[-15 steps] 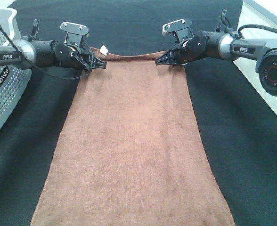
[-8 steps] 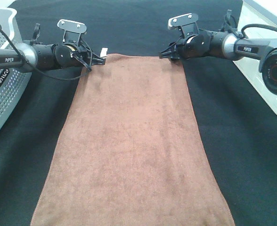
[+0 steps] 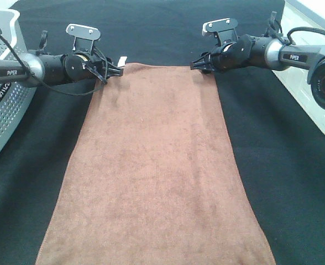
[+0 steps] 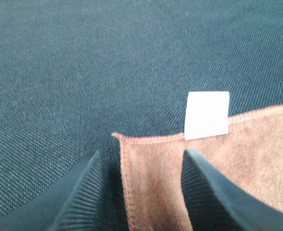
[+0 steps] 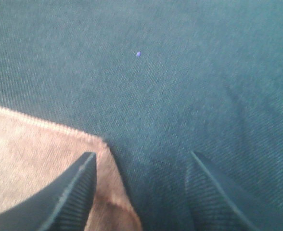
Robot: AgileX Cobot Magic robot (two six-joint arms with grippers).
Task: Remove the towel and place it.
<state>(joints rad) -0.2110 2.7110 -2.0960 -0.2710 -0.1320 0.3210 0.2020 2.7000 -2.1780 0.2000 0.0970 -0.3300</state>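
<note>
The brown towel [image 3: 157, 165] lies flat and lengthwise on the black cloth, with its white tag [image 3: 122, 59] at the far left corner. My left gripper [image 3: 116, 70] is at that corner. In the left wrist view it [image 4: 141, 192] is open, with the towel corner [image 4: 151, 178] lying between its fingers and the tag just beyond the right-hand one. My right gripper [image 3: 198, 64] is at the far right corner. In the right wrist view it [image 5: 141, 192] is open, and the towel corner [image 5: 45, 144] lies by one finger [image 5: 69, 197].
A grey perforated basket [image 3: 2, 94] stands at the left edge. A white bin stands at the right edge. The black cloth [image 3: 284, 182] covers the table on both sides of the towel.
A second ago the grippers held the towel's far corners with the edge sagging between them. That edge now lies flat and straight, the fingers are open, and the right gripper has drawn slightly outward.
</note>
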